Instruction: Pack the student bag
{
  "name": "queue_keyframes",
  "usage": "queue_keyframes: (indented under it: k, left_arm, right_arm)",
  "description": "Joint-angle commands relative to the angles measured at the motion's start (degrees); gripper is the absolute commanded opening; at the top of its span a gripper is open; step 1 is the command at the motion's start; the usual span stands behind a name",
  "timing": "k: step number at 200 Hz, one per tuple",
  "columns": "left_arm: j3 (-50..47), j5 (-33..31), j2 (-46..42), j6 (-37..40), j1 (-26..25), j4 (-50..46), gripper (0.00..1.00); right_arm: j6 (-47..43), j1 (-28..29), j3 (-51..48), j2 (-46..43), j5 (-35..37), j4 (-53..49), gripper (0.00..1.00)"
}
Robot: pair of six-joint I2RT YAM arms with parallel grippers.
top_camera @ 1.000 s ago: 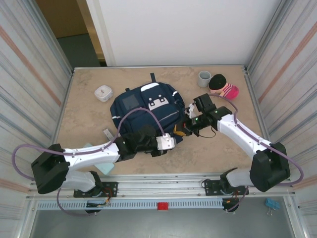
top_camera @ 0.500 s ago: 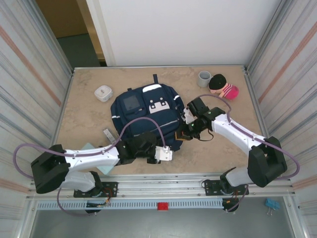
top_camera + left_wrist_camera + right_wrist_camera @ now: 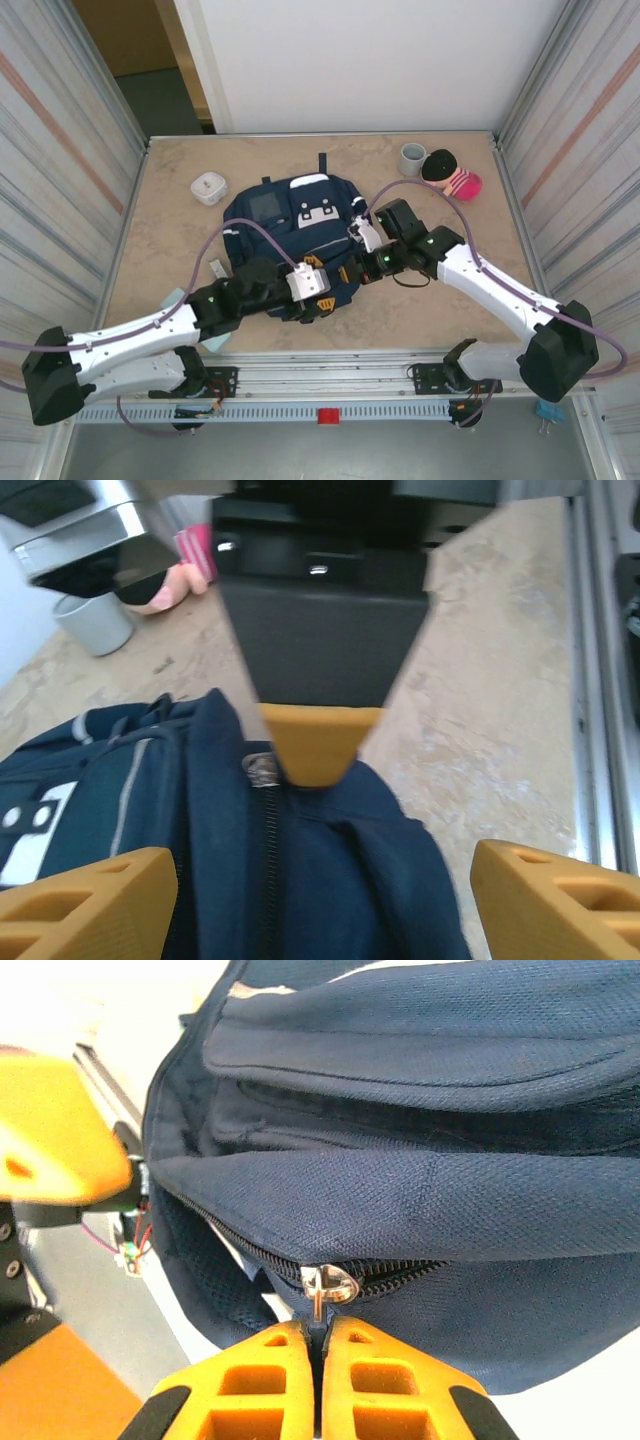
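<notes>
the large navy blue fabric backpack (image 3: 285, 225) lies mid-frame on the beige bench (image 3: 165, 215), zip turned toward both arms, which stretch inward from the bottom corners. the left claw (image 3: 320, 900) gapes astride the bag's edge, not holding it; the right claw (image 3: 318, 1338) is pinched, apparently on the small metal zip pull (image 3: 328, 1282).

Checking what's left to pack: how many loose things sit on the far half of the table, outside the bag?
3: a white box far left of the bag, a grey cup far right, and a doll beside the cup. Others could be hidden by the bag.
</notes>
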Motion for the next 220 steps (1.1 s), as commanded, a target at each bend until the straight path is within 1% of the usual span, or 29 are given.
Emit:
queue_keyframes:
  k: [1,14,21,39,58,71,81,91,122,143,167,196,220]
  left_arm:
    - [2.62,-5.48,2.16,-4.11,1.61,-1.65,0.77]
    - [3.18,-5.24,4.40,-3.81,2.57,-2.01,0.76]
    - [3.72,-4.81,6.04,-3.56,3.05,-2.55,0.73]
    - [5.02,-4.22,9.63,-2.23,3.41,-4.19,0.48]
    - [4.79,-1.77,10.18,-1.16,3.87,-5.20,0.29]
    - [4.46,1.44,9.07,-1.15,5.36,-6.39,0.13]
    - [4.31,4.41,7.82,-0.85,7.06,-8.02,0.05]
    - [3.92,7.82,5.92,0.34,8.71,-9.11,0.00]
    - [1.74,18.82,-1.15,5.08,13.32,-9.37,0.00]
    - [1.36,24.63,-5.15,7.70,16.10,-10.00,0.00]
    - [2.58,28.82,-8.20,9.03,17.75,-11.70,0.00]
    - [4.47,32.97,-9.88,9.07,18.04,-13.23,0.00]
    - [5.04,32.40,-9.16,10.02,18.04,-15.19,0.00]
  right_arm:
    - [-3.55,0.72,1.93,-2.43,-3.90,2.33,0.00]
    - [-4.22,0.85,2.35,-2.60,-4.21,1.97,0.00]
    - [-4.53,1.01,2.29,-2.77,-4.60,1.96,0.00]
    - [-4.90,0.86,2.36,-3.12,-4.19,1.59,0.00]
    - [-4.13,-1.48,1.98,-2.65,-2.65,0.27,0.00]
    - [-2.89,-3.81,0.74,-2.47,-0.94,-0.08,0.00]
    - [-1.76,-5.62,-0.73,-2.73,0.61,0.45,0.00]
    - [-0.59,-7.49,-2.25,-3.11,2.15,1.58,0.00]
    - [0.95,-14.50,-5.84,-3.10,3.89,5.58,0.00]
    - [1.90,-18.78,-7.60,-1.47,5.18,9.18,0.00]
    - [3.61,-22.50,-9.17,2.27,6.33,15.95,0.00]
    - [5.82,-24.43,-8.18,9.55,8.96,24.93,0.00]
    - [6.23,-24.34,-6.23,13.08,6.73,29.54,0.00]
